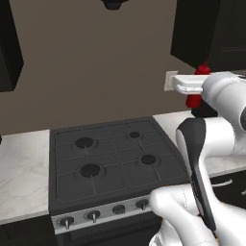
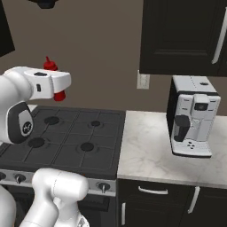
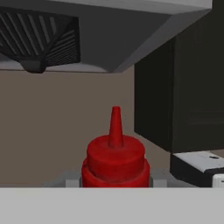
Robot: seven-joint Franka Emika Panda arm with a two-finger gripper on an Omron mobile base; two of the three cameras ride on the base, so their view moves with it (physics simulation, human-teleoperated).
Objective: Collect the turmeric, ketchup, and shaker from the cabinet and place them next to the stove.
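pale marble tabletop point(image 2: 146, 150) flanks the stove point(image 1: 113, 161) on both sides, under a brown wall and the black cabinet point(image 2: 181, 35). my claw point(image 2: 56, 94) is clamped narrow on the ketchup point(image 2: 49, 65), which i hold upright in the air near the stove's front, clear of the grates. to set it down well, i judge i should carry it level toward bare tabletop just beside the stove, lower it until the base seats flat, and only then let the claw widen. the right base view shows the coffee machine point(image 2: 193, 116) standing on the tabletop, so i would land short of it. the hand view shows the ketchup's nozzle and shoulders close up, with the hood point(image 3: 87, 39) above; the left base view shows the wall outlet point(image 1: 170, 80) behind the wrist.
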